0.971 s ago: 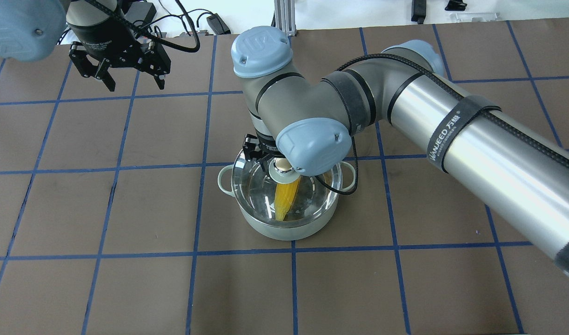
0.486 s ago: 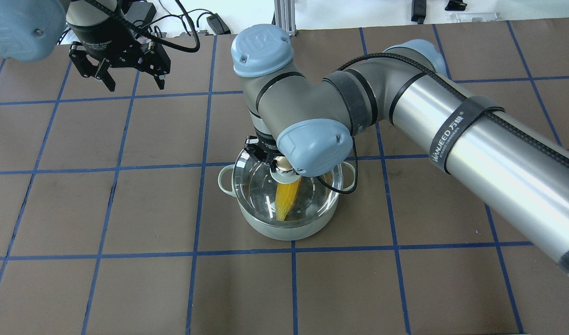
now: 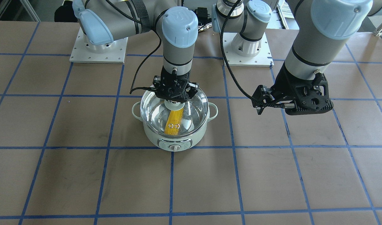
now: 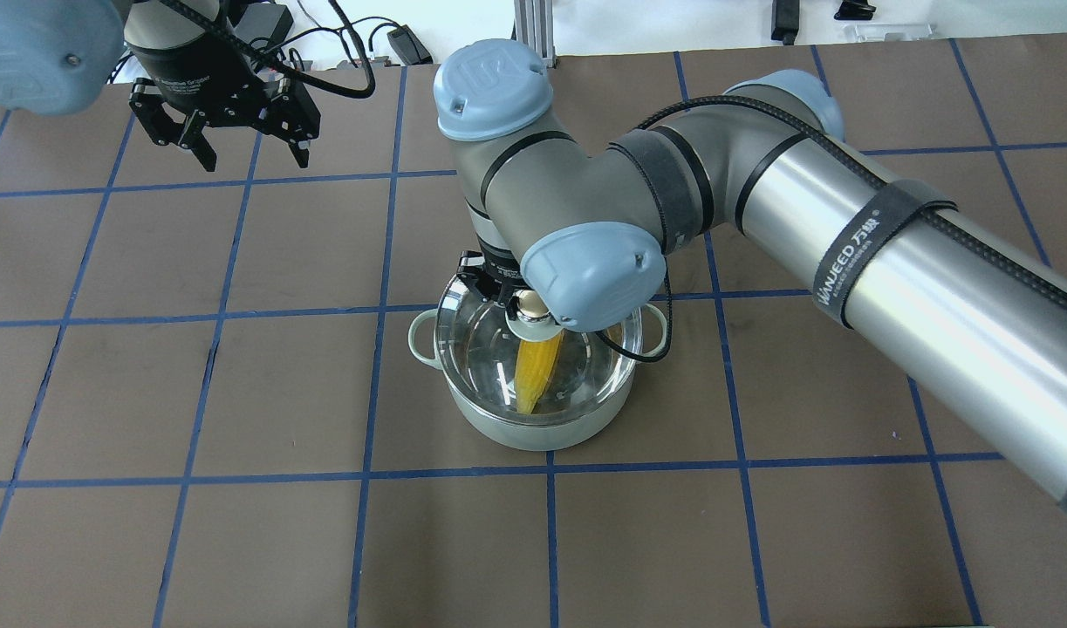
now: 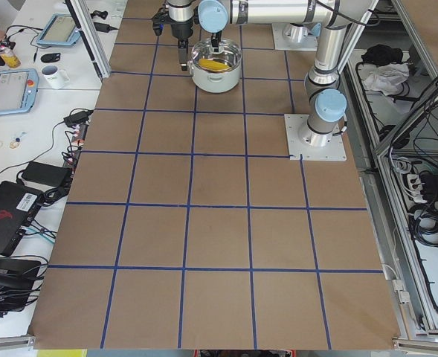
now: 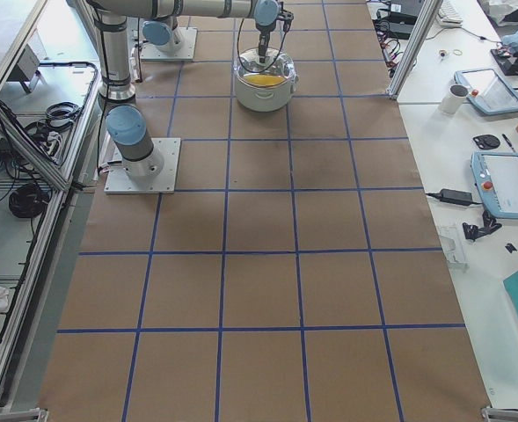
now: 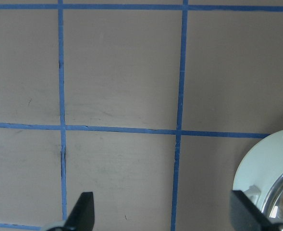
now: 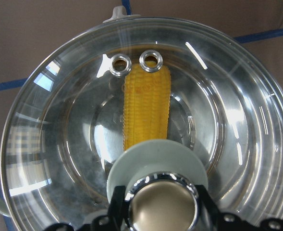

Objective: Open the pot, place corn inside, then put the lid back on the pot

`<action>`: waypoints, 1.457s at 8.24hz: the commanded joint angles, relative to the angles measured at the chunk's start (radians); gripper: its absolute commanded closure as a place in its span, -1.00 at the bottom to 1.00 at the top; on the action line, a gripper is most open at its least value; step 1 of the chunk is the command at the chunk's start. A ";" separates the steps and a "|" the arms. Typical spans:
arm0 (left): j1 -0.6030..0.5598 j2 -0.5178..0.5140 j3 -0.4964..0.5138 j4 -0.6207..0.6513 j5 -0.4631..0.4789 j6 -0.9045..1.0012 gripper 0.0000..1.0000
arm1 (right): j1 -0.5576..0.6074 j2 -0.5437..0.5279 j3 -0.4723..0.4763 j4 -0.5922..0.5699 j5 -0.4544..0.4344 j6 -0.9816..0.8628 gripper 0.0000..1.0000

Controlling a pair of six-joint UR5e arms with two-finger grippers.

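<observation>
The pale green pot [image 4: 533, 432] stands mid-table, its knob panel [image 3: 175, 146] facing away from the robot. The yellow corn [image 4: 537, 371] lies inside the steel bowl, seen through the glass in the right wrist view [image 8: 146, 110]. The clear glass lid [image 4: 585, 366] covers the pot [image 3: 175, 140]. My right gripper [image 4: 526, 305] stands straight above it, shut on the lid's gold knob [image 8: 161, 202], with one finger on each side. My left gripper [image 4: 256, 161] hangs open and empty over the far left of the table, well apart from the pot [image 7: 261, 173].
The table is brown paper with a blue tape grid [image 4: 372, 392]. My right arm's long forearm [image 4: 891, 262] crosses above the table's right half. Operators' side tables with tablets [image 6: 505, 180] and a mug [image 6: 458, 97] stand beyond the table's far edge.
My right wrist and the lid's knob have hardly moved. The lid stays over the pot. The left arm has not moved.
</observation>
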 commanded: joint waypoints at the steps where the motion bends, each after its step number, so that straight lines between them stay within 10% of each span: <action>1: 0.000 -0.002 0.000 0.000 -0.001 0.000 -1.00 | 0.000 -0.005 0.001 0.004 0.000 0.000 0.70; 12: 0.001 -0.004 0.000 0.000 0.000 0.001 -1.00 | 0.009 -0.006 0.027 -0.049 -0.014 0.035 0.77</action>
